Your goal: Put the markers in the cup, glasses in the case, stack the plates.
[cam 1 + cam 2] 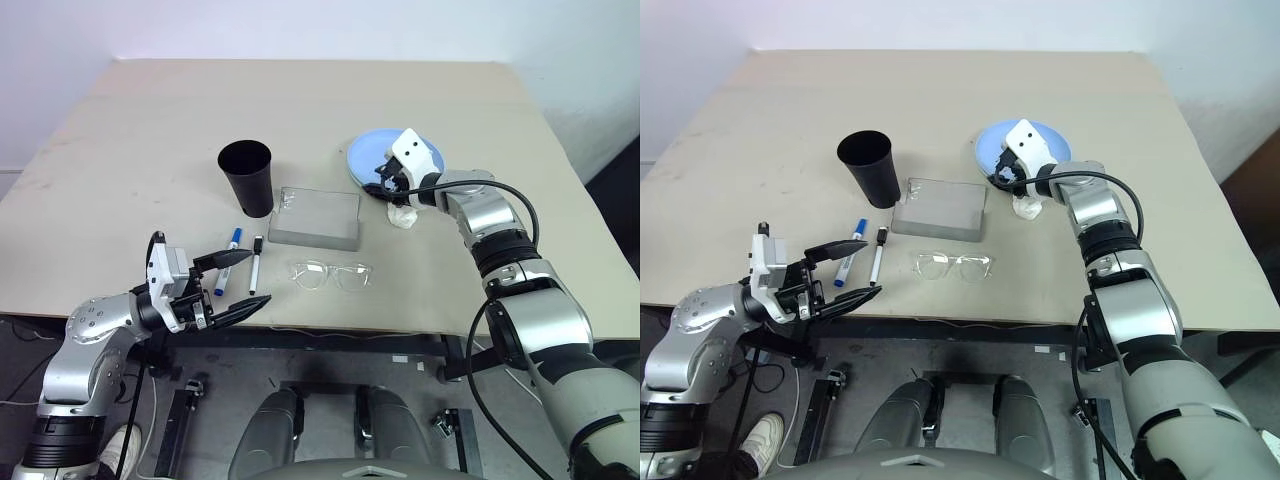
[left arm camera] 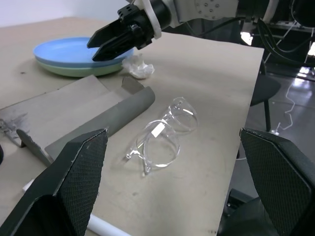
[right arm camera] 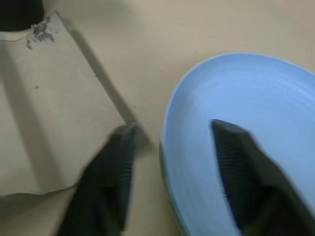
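**Plates stacked, pens and glasses lying loose on the table**

Count: two plates [image 1: 372,150], the blue one lying on the green one in a single stack; two markers, a blue-capped marker [image 1: 229,258] and a thinner black-capped marker [image 1: 255,264]; one black cup [image 1: 246,176]; one grey case [image 1: 315,218]; one pair of clear glasses [image 1: 332,275]; one small crumpled white paper [image 1: 402,215].

The cup stands upright, with the case just beside it on its right. Both markers lie flat in front of the cup, side by side, near the table's front edge. The glasses rest in front of the case, lenses facing the front edge. The paper lies beside the plate stack.

Everything sits on a beige table [image 1: 130,130] before a pale wall; under the front edge are a dark floor and cables.

The left gripper [image 1: 226,284] hovers at the front edge just beside the markers, fingers spread wide and empty. The right gripper [image 1: 383,178] is at the near rim of the plates, fingers parted, one over the blue plate and one outside the rim.

The left wrist view shows the green plate's edge under the blue one. The right wrist view shows the case's corner near the plate rim.
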Controlling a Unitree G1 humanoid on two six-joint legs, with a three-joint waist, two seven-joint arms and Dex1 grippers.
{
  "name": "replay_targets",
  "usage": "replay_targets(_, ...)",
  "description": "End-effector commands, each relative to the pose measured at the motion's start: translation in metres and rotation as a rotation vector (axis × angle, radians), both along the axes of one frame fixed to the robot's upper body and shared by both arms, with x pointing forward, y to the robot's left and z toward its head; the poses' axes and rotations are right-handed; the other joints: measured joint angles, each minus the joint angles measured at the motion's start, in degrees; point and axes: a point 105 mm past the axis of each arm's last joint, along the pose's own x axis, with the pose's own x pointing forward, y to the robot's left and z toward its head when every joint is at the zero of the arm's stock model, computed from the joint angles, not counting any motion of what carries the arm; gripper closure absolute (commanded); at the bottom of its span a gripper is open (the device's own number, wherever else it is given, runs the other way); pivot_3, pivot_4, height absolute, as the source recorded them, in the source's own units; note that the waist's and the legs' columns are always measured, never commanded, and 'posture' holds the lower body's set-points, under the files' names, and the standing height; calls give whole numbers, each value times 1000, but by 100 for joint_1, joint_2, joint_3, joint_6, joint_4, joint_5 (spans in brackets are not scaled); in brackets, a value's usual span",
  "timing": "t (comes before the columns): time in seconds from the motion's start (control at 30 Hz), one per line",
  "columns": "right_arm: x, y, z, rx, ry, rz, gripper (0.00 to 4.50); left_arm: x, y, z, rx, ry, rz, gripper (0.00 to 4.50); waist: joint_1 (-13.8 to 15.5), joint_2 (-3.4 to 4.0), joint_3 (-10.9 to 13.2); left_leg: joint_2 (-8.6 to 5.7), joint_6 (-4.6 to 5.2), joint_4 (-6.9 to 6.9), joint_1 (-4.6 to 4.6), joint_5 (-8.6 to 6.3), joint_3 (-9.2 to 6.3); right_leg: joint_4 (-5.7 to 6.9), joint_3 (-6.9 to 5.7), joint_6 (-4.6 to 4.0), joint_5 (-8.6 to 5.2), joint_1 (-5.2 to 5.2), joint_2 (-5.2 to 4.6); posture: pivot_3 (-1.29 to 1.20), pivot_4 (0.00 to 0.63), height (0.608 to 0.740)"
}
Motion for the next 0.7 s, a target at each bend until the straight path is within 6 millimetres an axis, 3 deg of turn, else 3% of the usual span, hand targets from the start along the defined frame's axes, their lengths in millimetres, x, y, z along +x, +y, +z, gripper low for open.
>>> replay_targets(0.03,0,6,30,37,-83,29,771,-2,0,12,9,-47,-8,0,-2,0,0,0,0,1,2,0,1,1,2,0,0,0,1,0,150,735)
replay_targets(0.2,-7,-6,55,149,-52,23,771,0,-1,13,0,-44,-6,0,7,0,0,0,0,1,6,0,3,3,11,-2,0,-1,4,0,150,735)
replay_targets(0.33,-23,-27,59,182,11,24,771,0,1,11,5,-41,-1,0,39,-1,0,0,0,0,2,0,2,-1,14,-1,-1,-1,2,0,150,735)
replay_targets(0.47,-37,-47,50,228,52,-10,771,-1,3,7,10,-35,1,0,25,-2,-1,-1,0,-1,2,-1,5,-9,14,-3,-2,3,-2,0,150,735)
replay_targets(0.57,-46,-60,31,232,108,-53,771,-1,3,8,5,-35,3,0,2,-2,-1,3,1,2,3,-1,13,-4,23,-17,-9,0,-5,0,150,735)
replay_targets(0.7,-67,-56,7,215,148,28,24,0,3,6,9,-31,-2,0,21,-2,-1,9,1,2,3,-1,12,-3,23,-18,-10,-1,-4,0,150,735)
